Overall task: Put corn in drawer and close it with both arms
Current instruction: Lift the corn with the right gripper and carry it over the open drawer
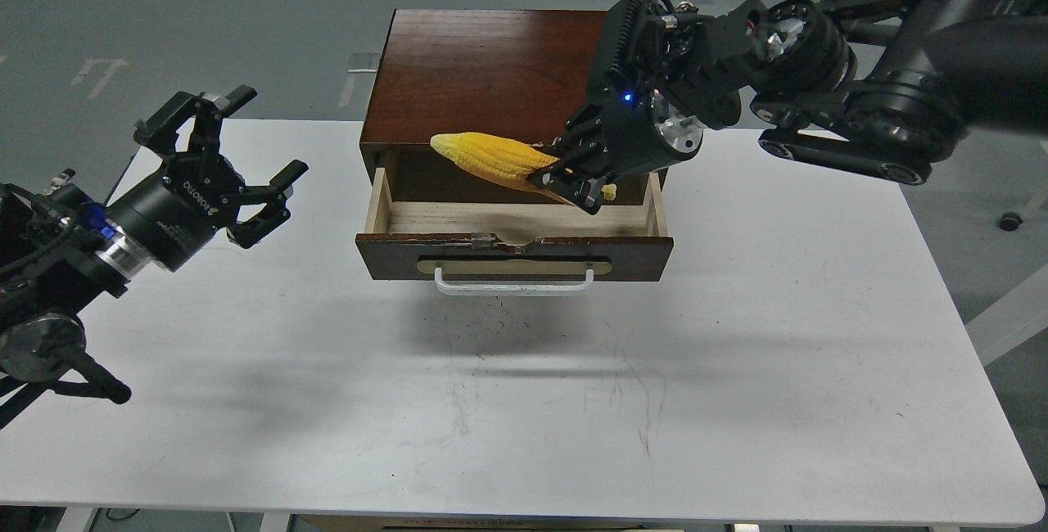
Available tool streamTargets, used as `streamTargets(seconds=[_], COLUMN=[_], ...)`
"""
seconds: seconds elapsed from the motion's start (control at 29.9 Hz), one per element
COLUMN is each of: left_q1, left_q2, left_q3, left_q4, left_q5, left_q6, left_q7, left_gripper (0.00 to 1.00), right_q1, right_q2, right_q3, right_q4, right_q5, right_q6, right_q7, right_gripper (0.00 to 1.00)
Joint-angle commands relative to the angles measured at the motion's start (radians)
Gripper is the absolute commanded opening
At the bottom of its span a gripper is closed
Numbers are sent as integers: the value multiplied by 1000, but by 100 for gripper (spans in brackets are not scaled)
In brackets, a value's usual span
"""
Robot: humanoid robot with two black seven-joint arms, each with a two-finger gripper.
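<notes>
The dark reddish-brown cabinet [499, 74] stands at the back middle of the table. Its drawer [514, 256] is pulled open, with pale wood inside and a white bar handle [513, 284]. My right gripper [566, 182] is shut on the thick end of the yellow corn [491, 159]. It holds the cob nearly level above the open drawer, tapered end pointing left. My left gripper [236, 157] is open and empty, above the table left of the drawer.
The white table [524, 401] has its front edge near the bottom of the view. My right arm [819, 82] reaches over the cabinet's right rear corner. Grey floor lies behind the table.
</notes>
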Motion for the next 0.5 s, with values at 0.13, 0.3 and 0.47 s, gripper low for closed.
streamTargets(seconds=[0.13,0.3,0.47], left_q1=[1,1,1], left_q2=[-1,-1,-3], left_q3=[2,2,2], left_q4=[0,-2,-2], left_q5=[0,0,0], left_q6=[0,0,0], left_q7=[0,0,0], left_gripper=[100,100,100], right_q1=[-24,-38,-35], right_q2=[23,21,19], right_q3=[-8,-10,-8], right_q4=[-33,-33,-32], right_q5=[0,1,6], right_q6=[-4,-4,-24], right_q7=[0,0,0], right_gripper=[42,57,82])
